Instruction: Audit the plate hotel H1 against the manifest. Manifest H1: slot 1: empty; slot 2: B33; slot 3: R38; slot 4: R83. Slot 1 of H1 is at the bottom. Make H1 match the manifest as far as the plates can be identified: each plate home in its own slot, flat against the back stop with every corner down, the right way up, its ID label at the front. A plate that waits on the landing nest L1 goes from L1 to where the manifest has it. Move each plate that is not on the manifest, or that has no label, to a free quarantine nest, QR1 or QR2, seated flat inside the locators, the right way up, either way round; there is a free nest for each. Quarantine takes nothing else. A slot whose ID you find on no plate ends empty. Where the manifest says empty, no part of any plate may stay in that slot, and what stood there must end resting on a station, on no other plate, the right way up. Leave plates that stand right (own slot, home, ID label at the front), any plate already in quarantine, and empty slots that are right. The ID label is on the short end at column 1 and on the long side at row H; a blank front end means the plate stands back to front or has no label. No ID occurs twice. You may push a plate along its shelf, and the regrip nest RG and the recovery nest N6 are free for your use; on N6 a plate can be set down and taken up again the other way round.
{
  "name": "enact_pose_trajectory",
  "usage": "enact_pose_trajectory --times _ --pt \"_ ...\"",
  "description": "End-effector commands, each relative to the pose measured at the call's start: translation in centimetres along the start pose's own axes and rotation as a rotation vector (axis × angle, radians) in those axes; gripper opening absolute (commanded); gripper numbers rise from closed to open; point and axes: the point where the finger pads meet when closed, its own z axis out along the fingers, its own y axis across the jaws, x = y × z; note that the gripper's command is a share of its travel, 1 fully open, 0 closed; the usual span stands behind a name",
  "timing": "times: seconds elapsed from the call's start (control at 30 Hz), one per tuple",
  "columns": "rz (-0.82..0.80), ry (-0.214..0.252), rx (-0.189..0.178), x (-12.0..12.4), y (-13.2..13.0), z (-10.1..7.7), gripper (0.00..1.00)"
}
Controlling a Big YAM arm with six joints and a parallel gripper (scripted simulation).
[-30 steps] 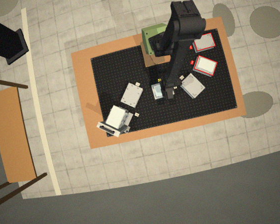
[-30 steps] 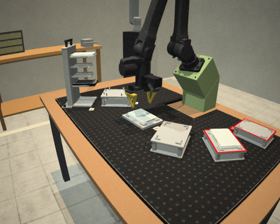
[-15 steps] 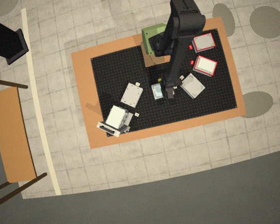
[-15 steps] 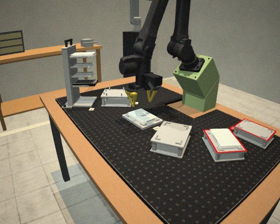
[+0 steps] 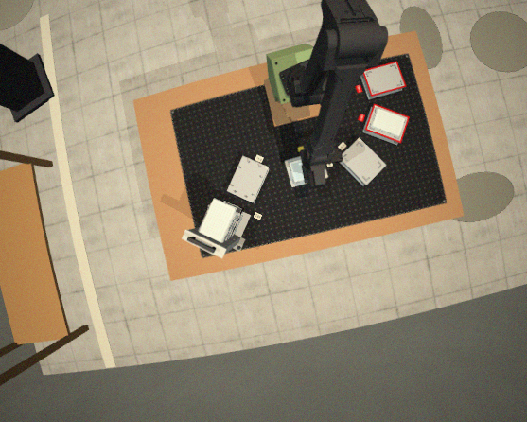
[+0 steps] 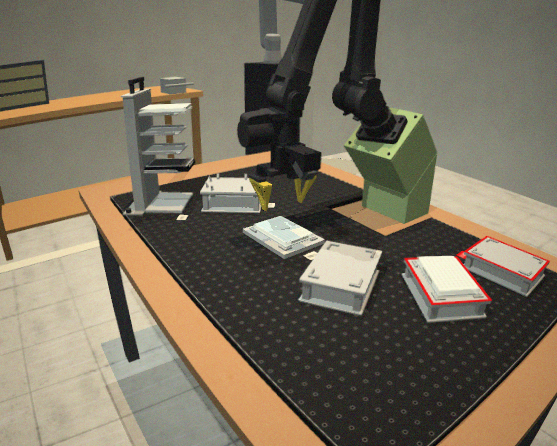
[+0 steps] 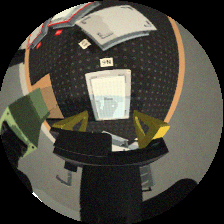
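My gripper (image 6: pixel 283 191) is open and empty, its yellow fingers hanging a little above a pale blue plate (image 6: pixel 283 234) that lies flat on the low N6 nest. In the wrist view the plate (image 7: pixel 108 96) sits just beyond the spread fingers, with the N6 tag (image 7: pixel 106 61) past it. From above the plate (image 5: pixel 296 171) lies beside the arm. The hotel H1 (image 6: pixel 156 150) stands at the far left corner. Its top slot holds a white plate (image 6: pixel 165 108) and its bottom slot a dark plate (image 6: pixel 170 164). The two middle shelves look bare.
Two red-rimmed quarantine nests stand at the right: the nearer one (image 6: pixel 448 277) holds a white plate, the farther one (image 6: pixel 506 260) is bare. A grey nest (image 6: pixel 341 272) with corner locators and a pinned nest (image 6: pixel 230 192) are bare. The green arm base (image 6: pixel 396 165) stands behind.
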Motion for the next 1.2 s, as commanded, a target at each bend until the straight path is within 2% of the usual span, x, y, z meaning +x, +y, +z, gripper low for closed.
enact_pose_trajectory --times 0.0,0.5,1.17 --pt "0.067 -0.002 0.006 0.03 0.07 -0.28 1.00" --pt "0.367 -0.002 0.007 0.05 0.02 -0.28 1.00" --pt "0.686 -0.004 0.008 0.05 -0.03 -0.29 1.00"
